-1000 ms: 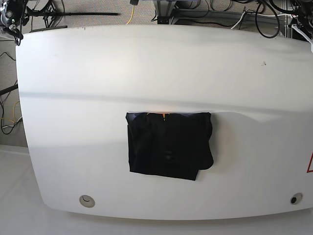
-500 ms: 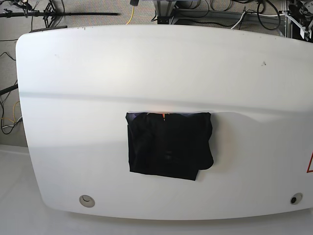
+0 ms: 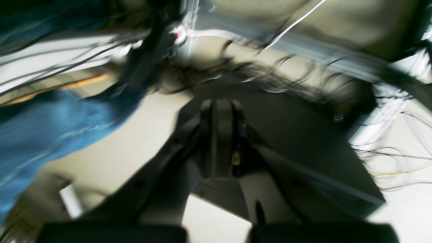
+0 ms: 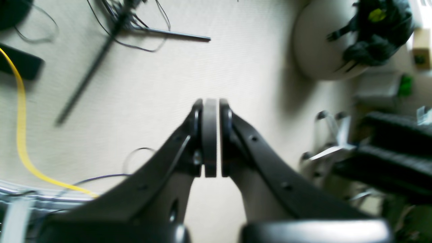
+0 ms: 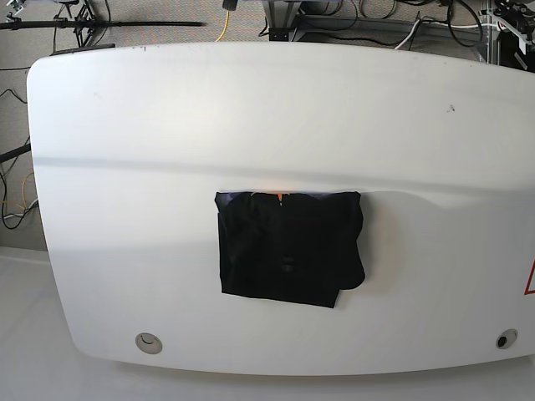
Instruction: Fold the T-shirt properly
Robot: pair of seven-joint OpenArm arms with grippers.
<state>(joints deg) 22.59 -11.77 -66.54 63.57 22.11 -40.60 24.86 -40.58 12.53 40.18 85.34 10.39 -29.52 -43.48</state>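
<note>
At table (image 5: 125, 125) centre, the shirt (image 5: 288, 251) lies folded, corner bulging at 4 o'clock; it may spring loose. Left gripper (image 3: 221, 111) and right gripper (image 4: 210, 111) pressed together, empty.

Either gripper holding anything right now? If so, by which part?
Nothing held. The left gripper and right gripper are both shut on nothing, off the table. The T-shirt lies folded on the table, untouched.
</note>
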